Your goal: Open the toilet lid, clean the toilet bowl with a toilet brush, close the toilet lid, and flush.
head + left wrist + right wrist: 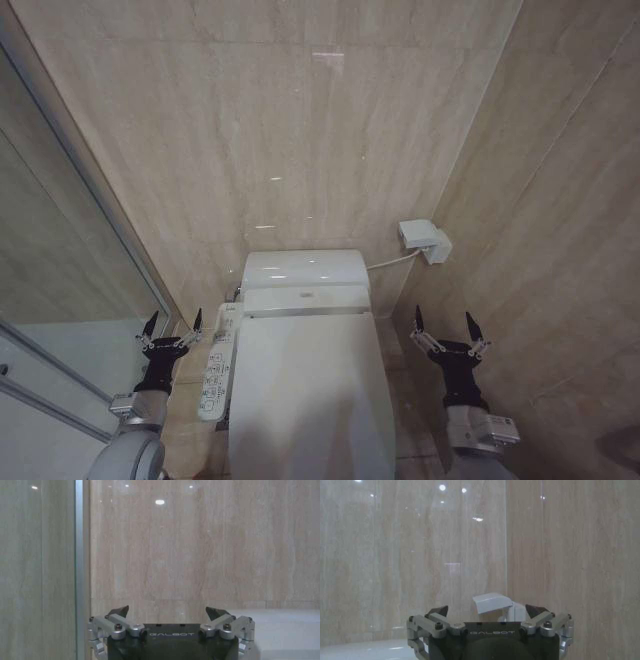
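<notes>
The white toilet lid (310,400) lies shut over the toilet bowl, whose basin is hidden beneath it. The white side control panel (217,368) runs along the toilet's left side. My left gripper (172,327) hangs open left of that panel, holding nothing. My right gripper (446,330) stands open to the right of the toilet, also empty. In the left wrist view the left gripper (170,612) faces the beige wall. In the right wrist view the right gripper (487,610) points toward a white wall box (492,603). The toilet brush is out of view.
The white tank (303,268) sits against the beige tiled back wall. A white box (424,240) with a hose is fixed on the right wall. A glass shower partition (70,260) with a metal frame (78,555) closes the left side. Both side gaps are narrow.
</notes>
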Robot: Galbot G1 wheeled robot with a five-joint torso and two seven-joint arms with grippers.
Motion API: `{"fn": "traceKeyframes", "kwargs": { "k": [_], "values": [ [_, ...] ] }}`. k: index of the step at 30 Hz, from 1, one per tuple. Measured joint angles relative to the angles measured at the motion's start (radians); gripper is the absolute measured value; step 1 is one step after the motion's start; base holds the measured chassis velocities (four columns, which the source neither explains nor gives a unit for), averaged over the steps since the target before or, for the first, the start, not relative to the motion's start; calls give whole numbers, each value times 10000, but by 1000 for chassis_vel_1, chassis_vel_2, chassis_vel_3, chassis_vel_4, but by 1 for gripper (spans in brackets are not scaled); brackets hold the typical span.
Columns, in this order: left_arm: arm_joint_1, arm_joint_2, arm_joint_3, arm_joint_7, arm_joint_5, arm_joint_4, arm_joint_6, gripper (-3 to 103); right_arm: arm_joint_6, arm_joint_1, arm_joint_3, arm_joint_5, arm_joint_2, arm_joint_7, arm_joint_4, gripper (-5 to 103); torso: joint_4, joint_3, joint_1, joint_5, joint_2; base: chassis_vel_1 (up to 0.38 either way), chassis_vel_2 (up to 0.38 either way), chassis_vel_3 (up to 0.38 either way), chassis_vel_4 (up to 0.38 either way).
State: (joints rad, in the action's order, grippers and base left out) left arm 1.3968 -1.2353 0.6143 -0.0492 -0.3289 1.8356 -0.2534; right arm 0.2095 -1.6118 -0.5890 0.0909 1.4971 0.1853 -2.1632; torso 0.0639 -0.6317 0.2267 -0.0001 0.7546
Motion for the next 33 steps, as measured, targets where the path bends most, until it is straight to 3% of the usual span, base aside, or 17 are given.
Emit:
{"fn": "traceKeyframes", "kwargs": {
  "k": [21, 33],
  "values": [
    [-132, 5, -36, 25, -15, -250, -24, 100, 0, -3, 1, 0, 0, 0, 0, 100, -1, 3, -6, 2, 1, -41, 38, 42, -43],
    [-1429, 1106, -546, 369, -749, -1899, -18, 100, 0, -4, 0, 0, 0, 0, 0, 100, -3, 3, -7, -1, 3, 0, 0, 0, 0]
  ]
}}
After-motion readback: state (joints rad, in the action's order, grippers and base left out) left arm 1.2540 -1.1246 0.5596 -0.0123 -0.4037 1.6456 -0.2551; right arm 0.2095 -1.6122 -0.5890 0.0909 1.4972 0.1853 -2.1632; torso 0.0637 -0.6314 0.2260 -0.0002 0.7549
